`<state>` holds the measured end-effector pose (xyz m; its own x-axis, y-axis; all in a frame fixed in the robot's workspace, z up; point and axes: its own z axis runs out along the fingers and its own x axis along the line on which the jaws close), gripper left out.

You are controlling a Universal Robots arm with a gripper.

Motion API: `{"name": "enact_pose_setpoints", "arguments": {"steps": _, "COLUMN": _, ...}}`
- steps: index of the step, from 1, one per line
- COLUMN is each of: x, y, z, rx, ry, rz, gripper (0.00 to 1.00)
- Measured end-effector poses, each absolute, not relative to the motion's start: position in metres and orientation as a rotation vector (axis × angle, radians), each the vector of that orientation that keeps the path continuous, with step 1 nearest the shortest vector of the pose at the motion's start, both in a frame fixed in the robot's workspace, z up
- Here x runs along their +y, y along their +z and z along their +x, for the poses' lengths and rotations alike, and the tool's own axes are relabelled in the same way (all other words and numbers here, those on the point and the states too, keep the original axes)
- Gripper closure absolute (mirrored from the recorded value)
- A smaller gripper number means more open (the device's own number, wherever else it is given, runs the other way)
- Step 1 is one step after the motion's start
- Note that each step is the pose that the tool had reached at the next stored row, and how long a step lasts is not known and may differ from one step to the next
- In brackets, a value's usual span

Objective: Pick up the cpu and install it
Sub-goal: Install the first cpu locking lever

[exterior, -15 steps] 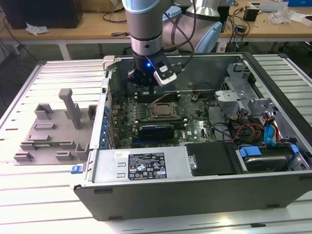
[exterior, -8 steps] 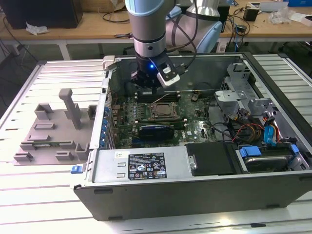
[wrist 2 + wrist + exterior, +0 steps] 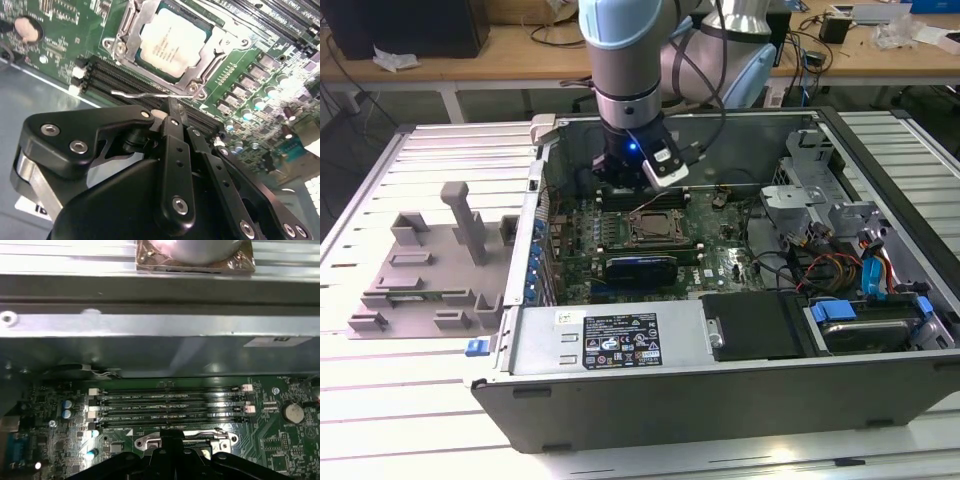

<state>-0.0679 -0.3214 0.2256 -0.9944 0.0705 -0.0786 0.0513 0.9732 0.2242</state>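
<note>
The cpu (image 3: pixel 172 42), a silver square chip, lies flat inside the metal-framed socket (image 3: pixel 165 50) on the green motherboard. My gripper (image 3: pixel 170 106) hangs just above the board beside the socket, over the memory slots (image 3: pixel 125 80), with its black fingers (image 3: pixel 176 131) shut together and nothing seen between them. The fingertip is close to the socket's thin wire lever (image 3: pixel 145 93); whether they touch I cannot tell. In the exterior view the gripper (image 3: pixel 623 183) sits inside the open computer case behind the socket (image 3: pixel 654 228). The first wrist view has the gripper (image 3: pixel 172 439) at the socket frame (image 3: pixel 220 442).
The open computer case (image 3: pixel 620 400) stands on a slatted white table. A grey plastic tray (image 3: pixel 430 270) with raised blocks lies at the exterior view's left. Drive bays and coloured cables (image 3: pixel 850 270) fill the case's right side. The case wall (image 3: pixel 160 347) rises close behind the memory slots (image 3: pixel 170 405).
</note>
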Motion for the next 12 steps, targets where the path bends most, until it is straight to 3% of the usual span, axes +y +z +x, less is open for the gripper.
{"name": "enact_pose_setpoints", "arguments": {"steps": 12, "x": -0.315, "y": 0.223, "z": -0.051, "rx": 3.027, "ry": 0.337, "rz": 0.177, "gripper": 0.89}}
